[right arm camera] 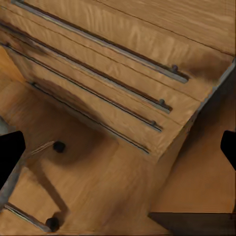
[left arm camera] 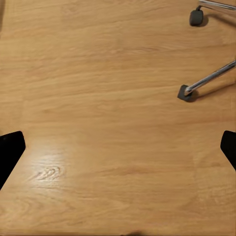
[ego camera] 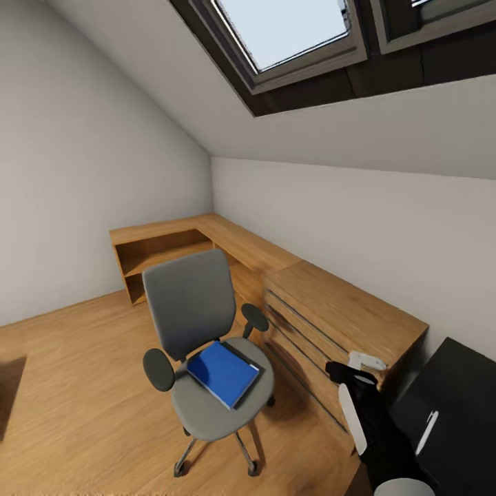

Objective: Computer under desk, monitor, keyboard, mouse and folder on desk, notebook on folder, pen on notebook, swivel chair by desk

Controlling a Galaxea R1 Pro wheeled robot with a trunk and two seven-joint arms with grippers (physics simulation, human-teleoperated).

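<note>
Flat blue folder lies on grey swivel chair seat, well apart from both grippers. Left gripper and right gripper spread wide, empty. Folder likely light, thin, slippery; slide one edge off the seat, then pinch it.

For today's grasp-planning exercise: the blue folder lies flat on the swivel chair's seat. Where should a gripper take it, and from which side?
Probably the front corner of the folder, once slid past the seat's front edge. Come from the chair's open front: the swivel chair's backrest and armrests block the other sides, and the folder lies too flat for a top pinch.
</note>
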